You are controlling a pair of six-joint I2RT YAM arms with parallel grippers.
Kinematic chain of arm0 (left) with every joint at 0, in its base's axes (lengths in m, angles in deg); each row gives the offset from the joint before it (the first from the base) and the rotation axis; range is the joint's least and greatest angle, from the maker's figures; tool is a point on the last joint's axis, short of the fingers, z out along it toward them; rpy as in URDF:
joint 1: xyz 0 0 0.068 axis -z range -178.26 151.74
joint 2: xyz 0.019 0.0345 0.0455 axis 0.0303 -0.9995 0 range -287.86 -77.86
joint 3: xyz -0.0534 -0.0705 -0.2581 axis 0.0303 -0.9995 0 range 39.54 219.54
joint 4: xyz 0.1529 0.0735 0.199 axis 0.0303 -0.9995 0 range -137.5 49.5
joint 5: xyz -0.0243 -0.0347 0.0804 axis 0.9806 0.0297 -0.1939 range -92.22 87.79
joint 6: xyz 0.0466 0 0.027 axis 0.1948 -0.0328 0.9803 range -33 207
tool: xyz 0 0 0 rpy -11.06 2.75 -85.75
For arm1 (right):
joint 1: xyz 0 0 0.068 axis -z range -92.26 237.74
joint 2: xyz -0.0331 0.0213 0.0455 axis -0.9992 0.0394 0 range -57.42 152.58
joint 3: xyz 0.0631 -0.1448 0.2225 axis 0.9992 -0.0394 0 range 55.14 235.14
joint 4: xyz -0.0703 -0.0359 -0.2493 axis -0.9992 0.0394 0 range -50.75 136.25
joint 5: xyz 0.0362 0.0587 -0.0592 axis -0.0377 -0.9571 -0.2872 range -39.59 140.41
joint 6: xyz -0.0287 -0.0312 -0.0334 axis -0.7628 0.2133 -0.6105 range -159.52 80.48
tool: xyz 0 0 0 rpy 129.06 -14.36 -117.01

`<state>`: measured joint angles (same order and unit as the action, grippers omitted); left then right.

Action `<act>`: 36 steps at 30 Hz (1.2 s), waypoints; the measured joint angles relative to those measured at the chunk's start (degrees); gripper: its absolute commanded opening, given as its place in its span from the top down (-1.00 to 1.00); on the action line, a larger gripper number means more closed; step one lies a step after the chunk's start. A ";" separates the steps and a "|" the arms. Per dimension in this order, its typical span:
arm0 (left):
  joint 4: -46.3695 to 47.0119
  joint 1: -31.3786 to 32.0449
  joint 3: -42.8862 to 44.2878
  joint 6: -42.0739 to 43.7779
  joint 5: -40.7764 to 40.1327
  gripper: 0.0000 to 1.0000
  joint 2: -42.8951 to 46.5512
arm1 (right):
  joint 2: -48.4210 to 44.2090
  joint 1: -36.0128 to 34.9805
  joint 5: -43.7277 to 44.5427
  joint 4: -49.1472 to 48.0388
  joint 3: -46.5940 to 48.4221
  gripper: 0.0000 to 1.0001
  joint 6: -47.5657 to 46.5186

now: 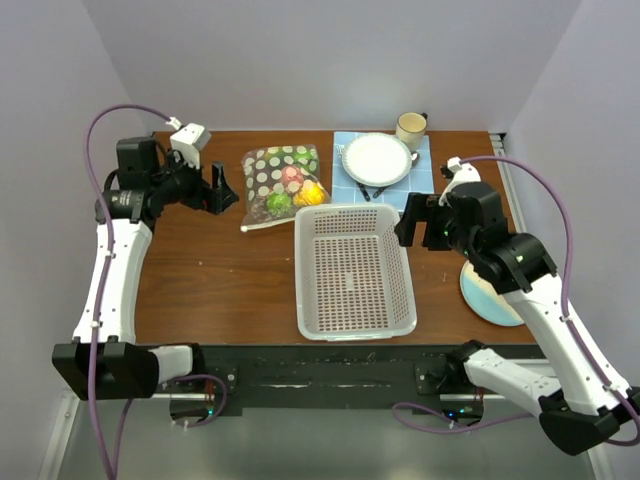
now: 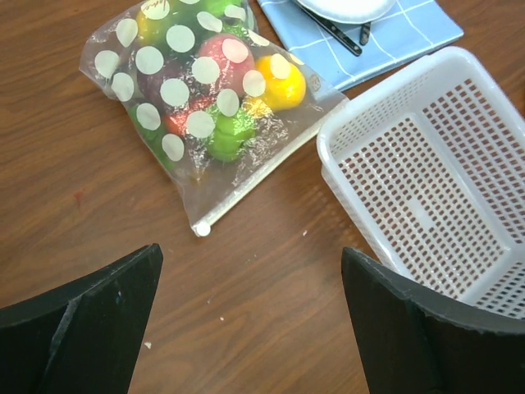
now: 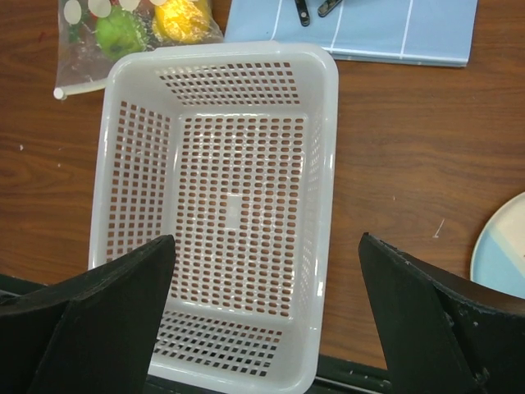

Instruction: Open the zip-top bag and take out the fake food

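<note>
Seemingly nothing is yet done: the zip-top bag [image 2: 205, 98], just ahead of the spread, empty left gripper [image 2: 254, 328], is seen zipped, the fake food [image 2: 225, 135] enclosed; the right gripper [image 3: 267, 328] is likewise spread, empty.

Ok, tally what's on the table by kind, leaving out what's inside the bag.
bag: 1
basket: 1
plates: 2 (white plate, blue plate)
mug: 1
cloth: 1
utensils: 2, black, partly under the white plate
Total: 8
</note>
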<state>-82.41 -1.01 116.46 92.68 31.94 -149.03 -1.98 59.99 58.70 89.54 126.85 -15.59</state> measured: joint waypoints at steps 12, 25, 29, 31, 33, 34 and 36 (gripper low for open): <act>24.09 16.04 -17.27 13.11 -22.71 -0.97 -5.84 | 0.04 -2.93 3.80 1.25 -0.72 -0.97 -0.63; 39.85 16.22 -26.32 17.84 -34.58 -0.95 -12.59 | 0.20 -4.11 5.75 0.50 -1.75 -0.93 -0.87; 42.88 16.22 -28.11 17.86 -34.32 -0.95 -14.19 | 0.79 -4.17 5.75 0.00 -2.05 -0.93 -0.87; 43.56 16.22 -29.18 17.84 -34.16 -0.95 -15.65 | 1.05 -4.24 5.77 -0.20 -2.05 -0.93 -0.87; 43.87 16.22 -30.08 17.84 -33.88 -0.95 -16.79 | 1.25 -4.33 5.79 -0.28 -2.05 -0.93 -0.90; 43.91 16.22 -30.45 17.84 -33.64 -0.95 -17.25 | 1.42 -4.39 5.79 -0.39 -2.05 -0.93 -0.90; 43.93 16.22 -30.69 17.84 -33.11 -0.94 -17.88 | 1.62 -4.44 5.79 -0.66 -2.05 -0.93 -0.90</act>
<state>-38.48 15.21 85.78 110.51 -1.18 -166.91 -0.36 55.56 64.49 88.88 124.79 -16.49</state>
